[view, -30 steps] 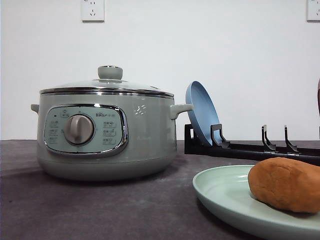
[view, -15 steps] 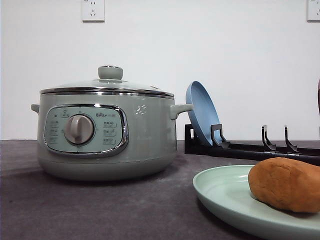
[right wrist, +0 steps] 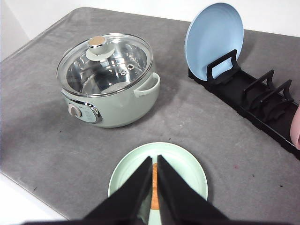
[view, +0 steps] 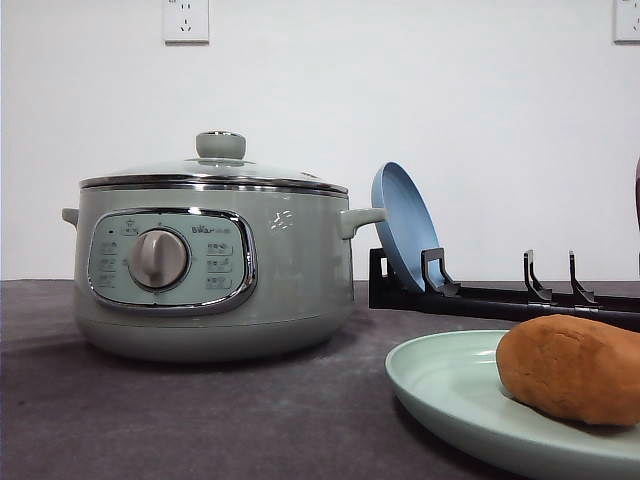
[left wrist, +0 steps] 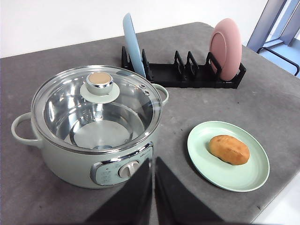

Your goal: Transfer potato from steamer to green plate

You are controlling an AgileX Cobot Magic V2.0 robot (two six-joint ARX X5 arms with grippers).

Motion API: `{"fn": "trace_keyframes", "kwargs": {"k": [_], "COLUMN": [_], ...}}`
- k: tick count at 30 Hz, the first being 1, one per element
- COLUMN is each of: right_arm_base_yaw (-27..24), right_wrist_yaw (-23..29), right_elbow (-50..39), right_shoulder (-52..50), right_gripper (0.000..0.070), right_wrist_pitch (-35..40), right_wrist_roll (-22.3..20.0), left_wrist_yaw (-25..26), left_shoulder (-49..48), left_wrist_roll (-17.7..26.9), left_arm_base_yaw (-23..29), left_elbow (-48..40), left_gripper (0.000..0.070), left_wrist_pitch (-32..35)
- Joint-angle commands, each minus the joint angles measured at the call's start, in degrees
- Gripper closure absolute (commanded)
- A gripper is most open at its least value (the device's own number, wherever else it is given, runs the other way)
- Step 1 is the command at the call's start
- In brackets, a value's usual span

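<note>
The orange-brown potato (view: pixel 575 368) lies on the pale green plate (view: pixel 450 385) at the front right of the table. To the left stands the sage-green steamer (view: pixel 290 270) with its glass lid on. In the left wrist view the steamer (left wrist: pixel 70 154) looks bare inside under the lid, and the potato (left wrist: pixel 229 149) rests on the green plate (left wrist: pixel 220 171) beside it. My left gripper (left wrist: pixel 153 161) is shut and holds nothing, high above the steamer's front. My right gripper (right wrist: pixel 154 159) is shut and holds nothing above the green plate (right wrist: pixel 183 168); a sliver of potato (right wrist: pixel 154 186) shows between its fingers.
A black dish rack (left wrist: pixel 187 77) stands at the back, with a blue plate (left wrist: pixel 132 44) and a pink plate (left wrist: pixel 226 49) upright in it. The blue plate (view: pixel 402 225) leans just behind the steamer's right handle. The grey table's front edge (right wrist: pixel 28 192) is close.
</note>
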Motion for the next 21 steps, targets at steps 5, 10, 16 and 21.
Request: {"fn": "trace_keyframes", "kwargs": {"k": [5,10,16,21], "right_arm_base_yaw": [0.35,0.35,0.35,0.35], "right_wrist_yaw": [0.04,0.04,0.04,0.04], "right_elbow": [0.85,0.85,0.85,0.85], "right_shoulder": [0.33,0.33,0.33,0.33], "right_gripper": [0.0699,0.0699,0.0699,0.0699], "right_wrist_pitch": [0.63,0.61,0.61,0.63], "right_wrist_roll": [-0.44,-0.44,-0.44,-0.44], "left_wrist_yaw": [0.22,0.31,0.31,0.28], "left_shoulder": [0.26,-0.31,-4.53,-9.38], "left_wrist_roll": [0.48,0.46,0.46,0.50], "left_arm_base_yaw": [0.36,4.76,13.33,17.92], "left_elbow": [0.45,-2.78,-16.91,-32.16], "left_gripper": [0.0700,0.0700,0.0700,0.0700], "left_wrist_pitch": [0.73,3.35,17.33,29.59]}}
